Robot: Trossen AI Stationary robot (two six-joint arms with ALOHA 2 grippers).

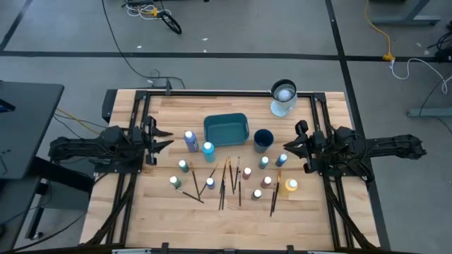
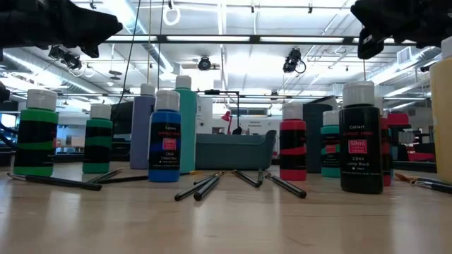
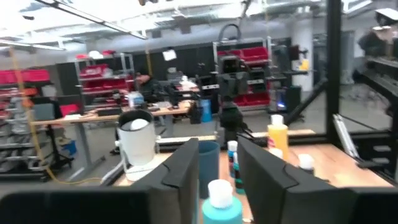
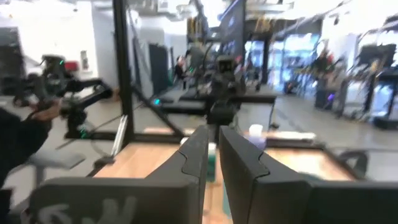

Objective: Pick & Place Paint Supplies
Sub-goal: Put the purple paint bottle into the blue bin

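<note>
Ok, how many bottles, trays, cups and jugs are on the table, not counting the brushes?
Bottles: 11
Tray: 1
Cup: 1
Jug: 1
Total: 14

The black paint bottle (image 2: 360, 144) reads "50ml" and "Lamp Black".

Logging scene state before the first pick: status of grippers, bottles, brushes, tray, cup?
left gripper: open, empty, at the table's left edge
right gripper: jaws nearly together, empty, at the right edge
paint bottles: upright, capped, on the table
brushes: lying flat on the table
teal tray: empty
dark blue cup: upright
white jug: upright, at the table's far edge
</note>
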